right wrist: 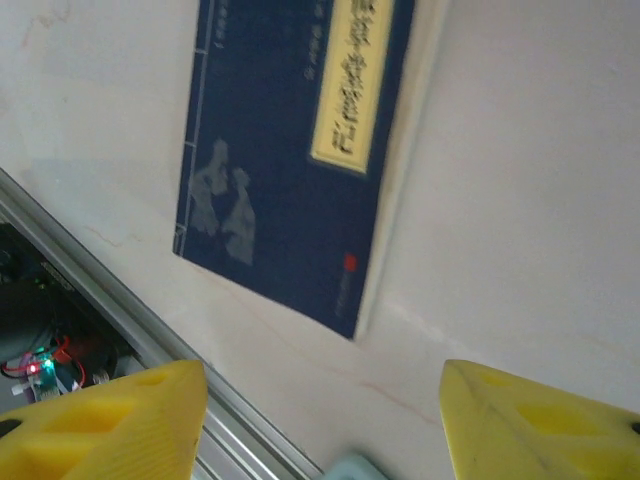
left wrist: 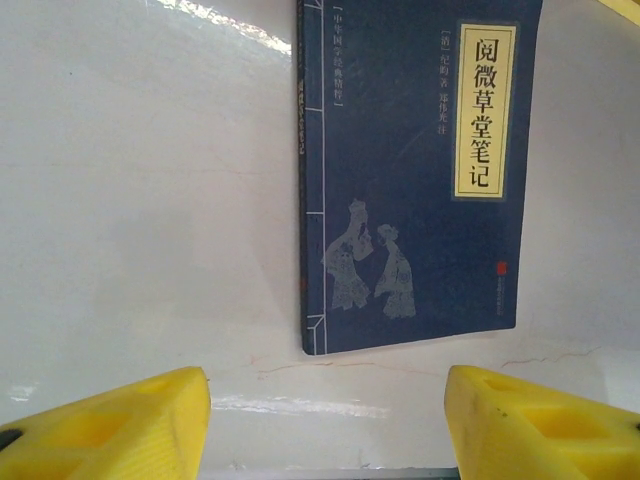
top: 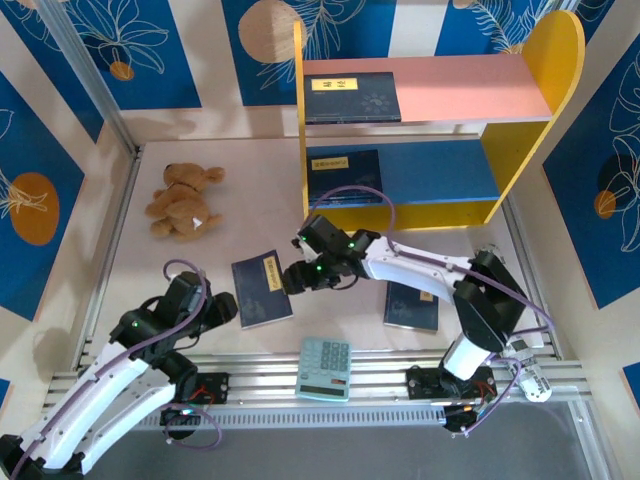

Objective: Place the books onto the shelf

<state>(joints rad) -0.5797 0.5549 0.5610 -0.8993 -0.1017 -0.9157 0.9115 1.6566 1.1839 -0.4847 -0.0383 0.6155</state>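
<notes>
Both sets of jaws are apart and empty. The left gripper (left wrist: 327,390) and right gripper (right wrist: 322,380) flank the navy book (top: 262,288), which lies flat on the table (top: 225,240), well short of the shelf (top: 520,85). I'd pin one edge, work a finger under the other side, then clamp.

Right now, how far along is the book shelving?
Done: upper book on the pink top board, lower book on the blue lower board. In hand: nothing; the open left gripper and right gripper flank the middle book on the table. Left: that one plus the right-hand book.
</notes>
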